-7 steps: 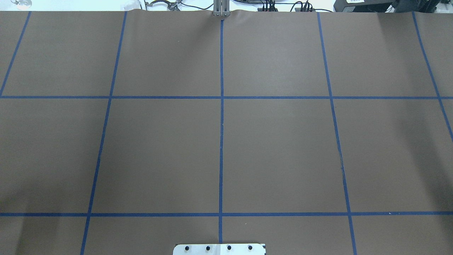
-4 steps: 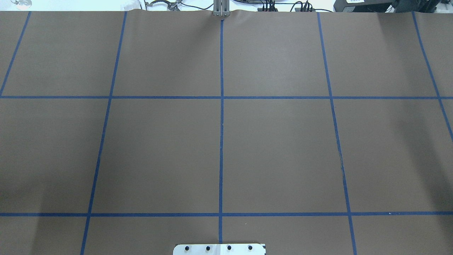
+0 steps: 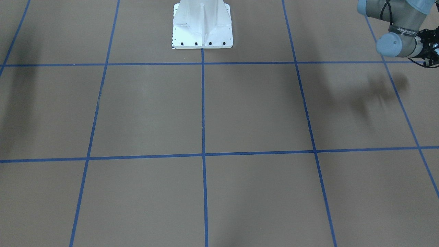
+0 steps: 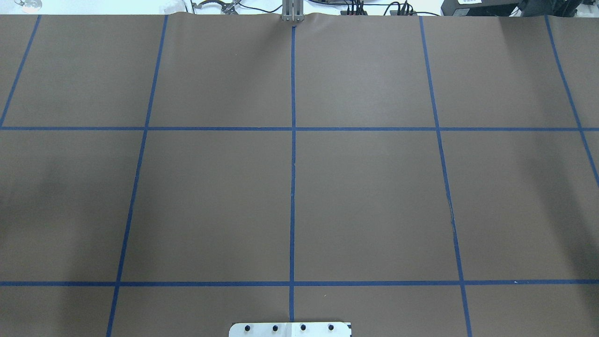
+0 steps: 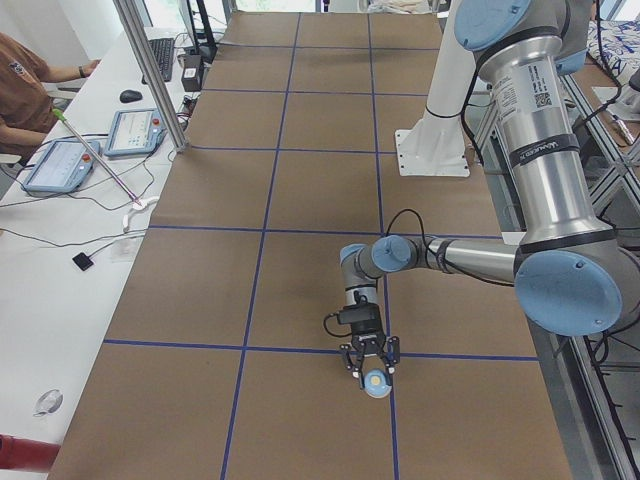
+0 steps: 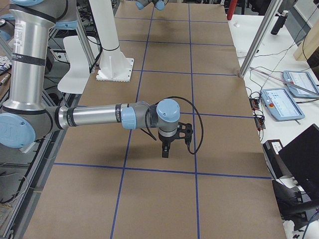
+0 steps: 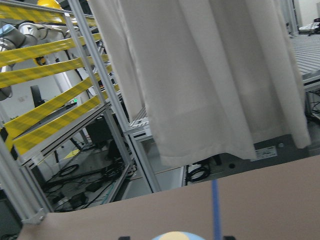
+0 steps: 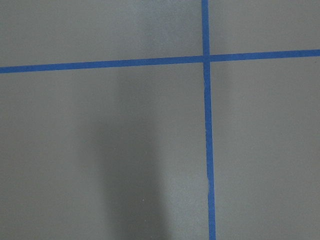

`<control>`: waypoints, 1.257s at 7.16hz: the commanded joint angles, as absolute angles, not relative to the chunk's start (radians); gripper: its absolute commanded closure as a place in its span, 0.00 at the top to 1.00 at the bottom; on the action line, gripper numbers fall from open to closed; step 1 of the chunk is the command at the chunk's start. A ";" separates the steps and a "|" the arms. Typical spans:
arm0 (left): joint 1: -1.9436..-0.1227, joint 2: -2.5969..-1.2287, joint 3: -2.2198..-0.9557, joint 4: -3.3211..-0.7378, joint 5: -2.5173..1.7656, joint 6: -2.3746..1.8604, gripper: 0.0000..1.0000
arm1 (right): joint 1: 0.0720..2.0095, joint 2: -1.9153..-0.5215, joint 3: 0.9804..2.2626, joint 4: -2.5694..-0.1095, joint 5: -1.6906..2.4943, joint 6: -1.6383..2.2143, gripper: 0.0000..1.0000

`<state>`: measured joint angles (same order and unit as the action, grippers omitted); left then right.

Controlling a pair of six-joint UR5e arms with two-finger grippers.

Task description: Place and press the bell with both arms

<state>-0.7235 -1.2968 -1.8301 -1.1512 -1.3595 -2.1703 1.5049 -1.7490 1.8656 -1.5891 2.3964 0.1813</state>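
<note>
Just within left gripper point(image 5: 375, 372): bell point(image 5: 377, 383)

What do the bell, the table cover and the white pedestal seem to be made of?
The bell: probably painted metal or plastic; light-blue dome, cream top, too small to settle.
The table cover: likely matte brown paper, rippling at the far edge.
The pedestal: apparently white-painted metal, with ribs and a bolted base plate.

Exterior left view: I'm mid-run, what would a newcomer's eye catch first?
The big left arm reaches over the brown table, the left gripper carrying the light-blue bell near a blue tape line. In the exterior right view, the right arm stretches out, the right gripper pointing down at the table.
</note>
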 commanded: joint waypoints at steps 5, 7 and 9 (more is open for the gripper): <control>-0.868 -1.747 -1.816 -1.276 -1.082 -1.684 0.00 | 1.505 -1.747 1.861 -1.588 2.390 0.201 1.00; -0.771 -1.816 -1.818 -1.498 -1.068 -1.527 0.00 | 1.505 -1.746 1.861 -1.582 2.396 0.201 1.00; -0.651 -1.883 -1.816 -1.647 -0.987 -1.517 0.00 | 1.505 -1.741 1.861 -1.582 2.395 0.201 1.00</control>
<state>-0.7320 -1.8397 -1.8180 -1.5559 -1.0494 -1.5338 1.5048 -1.7445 1.8599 -1.5820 2.3956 0.2010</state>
